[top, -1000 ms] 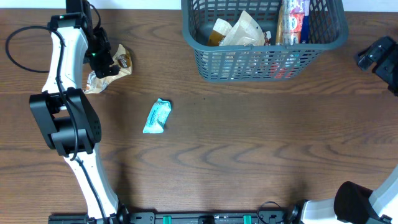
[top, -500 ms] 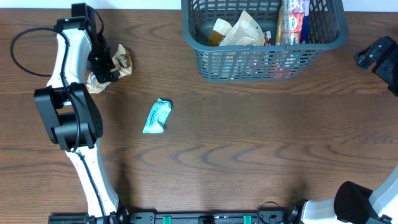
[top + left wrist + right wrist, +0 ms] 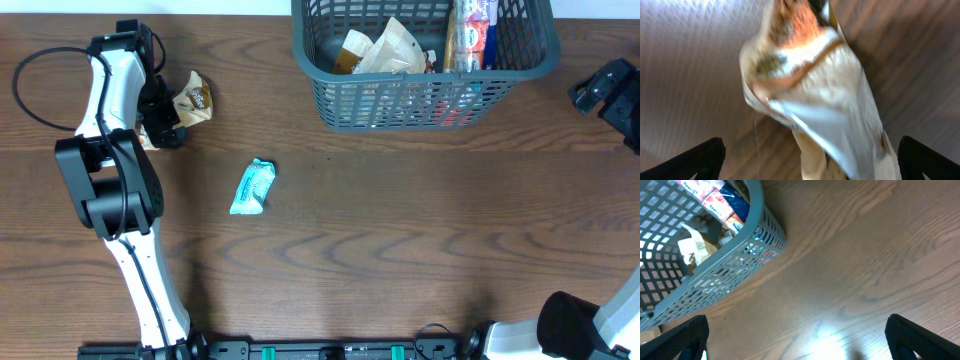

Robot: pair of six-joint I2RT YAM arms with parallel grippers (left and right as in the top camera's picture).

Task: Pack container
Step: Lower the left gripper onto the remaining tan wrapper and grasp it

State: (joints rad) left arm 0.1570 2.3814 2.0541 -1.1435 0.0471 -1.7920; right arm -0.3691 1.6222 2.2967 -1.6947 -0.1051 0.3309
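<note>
Fingers (image 3: 695,160) of left end effector (image 3: 810,161) apart over blurred, perhaps crumpled, beige packet (image 3: 810,90); teal packet (image 3: 252,187) nearby.

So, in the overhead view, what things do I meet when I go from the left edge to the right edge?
Left arm → beige snack packet → teal snack packet → container → right arm.

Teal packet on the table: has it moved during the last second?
No. The teal packet keeps its place, down-left of the container in the overhead view.
</note>
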